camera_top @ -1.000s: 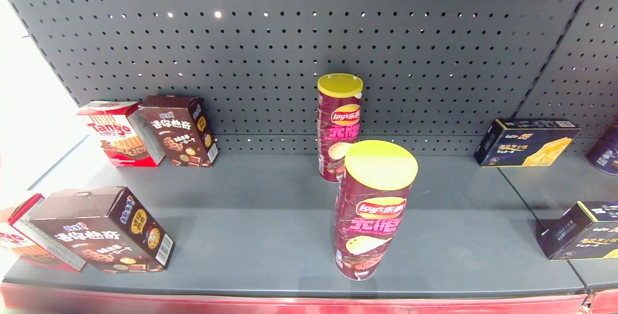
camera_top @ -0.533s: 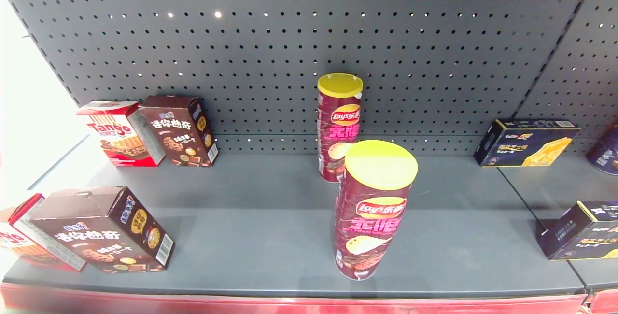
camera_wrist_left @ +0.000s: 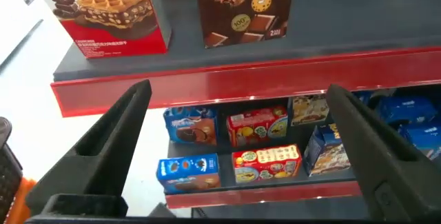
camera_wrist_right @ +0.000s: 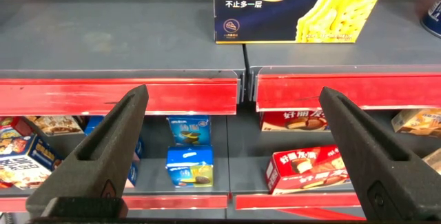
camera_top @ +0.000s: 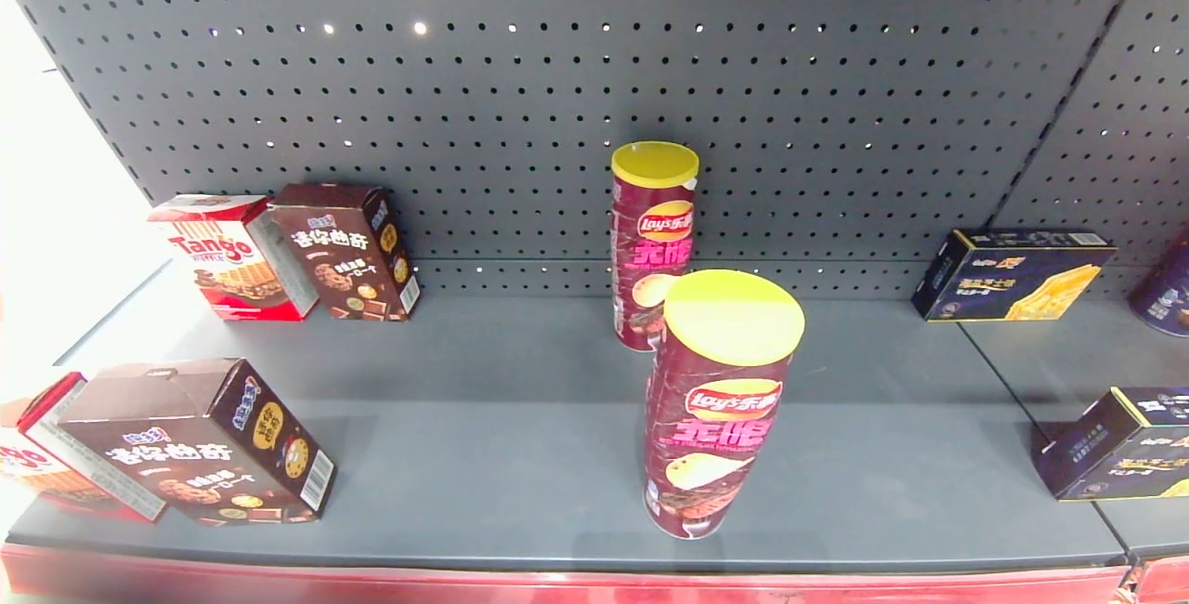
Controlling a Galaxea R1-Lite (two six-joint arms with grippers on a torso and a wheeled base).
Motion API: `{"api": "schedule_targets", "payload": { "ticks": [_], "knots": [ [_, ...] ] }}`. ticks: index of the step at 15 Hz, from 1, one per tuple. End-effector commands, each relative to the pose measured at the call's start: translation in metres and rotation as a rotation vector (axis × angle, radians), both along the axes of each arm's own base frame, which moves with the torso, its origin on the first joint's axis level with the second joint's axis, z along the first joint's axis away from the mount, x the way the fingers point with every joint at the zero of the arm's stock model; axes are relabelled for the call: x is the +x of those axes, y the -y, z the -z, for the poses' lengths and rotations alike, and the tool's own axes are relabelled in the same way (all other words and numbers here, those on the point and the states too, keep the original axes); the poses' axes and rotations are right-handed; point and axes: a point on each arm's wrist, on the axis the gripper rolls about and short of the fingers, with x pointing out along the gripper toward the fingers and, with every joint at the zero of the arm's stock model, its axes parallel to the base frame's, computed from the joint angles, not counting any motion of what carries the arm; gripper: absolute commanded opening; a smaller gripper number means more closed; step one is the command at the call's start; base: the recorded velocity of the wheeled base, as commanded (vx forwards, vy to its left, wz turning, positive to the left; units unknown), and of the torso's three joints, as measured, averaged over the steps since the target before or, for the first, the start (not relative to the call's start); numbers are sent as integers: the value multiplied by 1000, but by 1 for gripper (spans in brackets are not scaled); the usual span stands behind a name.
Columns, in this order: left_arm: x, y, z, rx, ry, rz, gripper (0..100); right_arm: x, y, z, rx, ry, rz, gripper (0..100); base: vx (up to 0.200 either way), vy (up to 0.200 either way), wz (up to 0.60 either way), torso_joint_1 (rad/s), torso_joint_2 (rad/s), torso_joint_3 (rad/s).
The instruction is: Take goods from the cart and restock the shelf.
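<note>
Upright on the grey shelf (camera_top: 483,455) stand front chip can (camera_top: 711,418) and rear chip can (camera_top: 650,242) — maroon, yellow-lidded; left tool (camera_wrist_left: 239,92) and right tool (camera_wrist_right: 234,93) gape, empty.

Dark grey perforated back panel (camera_top: 557,74), bright white glare (camera_top: 37,214) along its left edge

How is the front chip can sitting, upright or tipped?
Upright: the front chip can stands on its base on the shelf, yellow lid facing up.

Waffle box (camera_wrist_left: 103,10) and cookie box (camera_wrist_left: 244,7) stood upright on shelf (camera_wrist_left: 241,79) ahead of left gripper (camera_wrist_left: 238,96); navy box (camera_wrist_right: 296,7) ahead of right gripper (camera_wrist_right: 233,93).
</note>
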Motion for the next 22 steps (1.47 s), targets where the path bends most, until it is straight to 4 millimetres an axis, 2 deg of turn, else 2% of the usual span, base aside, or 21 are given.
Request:
{"api": "schedule_targets", "payload": {
  "ticks": [1,5,7,8,9,10,11,12,13,14,15,16,17,20,22],
  "knots": [
    [0,0,0,-1,-3,2,100,0,0,0,0,-1,-1,100,0,0,0,0,0,0],
    [0,1,0,-1,-3,23,100,0,0,0,-2,-1,-5,100,0,0,0,0,0,0],
    [0,1,0,-4,-3,23,100,0,-1,-1,-66,1,-30,100,0,0,0,0,0,0],
    [0,1,0,-3,-2,23,100,-3,-1,-15,-42,41,-38,100,0,0,0,0,0,0],
    [0,0,0,-3,-2,22,100,0,0,-67,-11,42,-50,100,0,0,0,0,0,0],
    [0,1,0,-3,-3,25,100,29,-1,-107,29,-56,-67,100,0,0,0,0,0,0],
    [0,1,0,-3,-2,23,100,37,-2,-124,34,-46,-86,100,0,0,0,0,0,0],
    [0,1,0,-3,-3,25,100,61,-6,-155,27,-63,-199,100,0,0,0,0,0,0],
    [0,1,0,-4,-3,23,100,86,-13,-164,1,-125,-279,100,0,0,0,0,0,0],
    [0,1,0,-4,-3,23,100,100,-19,-167,-28,-146,-324,100,0,0,0,0,0,0],
    [0,1,0,-4,-3,25,100,127,-34,-165,-55,-201,-402,100,0,0,0,0,0,0],
    [0,1,0,-4,-3,23,100,135,-40,-165,-60,-214,-437,100,0,0,0,0,0,0],
    [0,0,0,-9,-4,22,100,152,-57,-161,-75,-261,-513,100,0,0,0,0,0,0],
    [0,0,0,-21,-4,20,100,176,-90,-151,-129,-345,-608,100,0,0,0,0,0,0],
    [0,0,0,-24,-5,19,100,181,-105,-143,-154,-383,-634,100,0,0,0,0,0,0]
  ]
}}
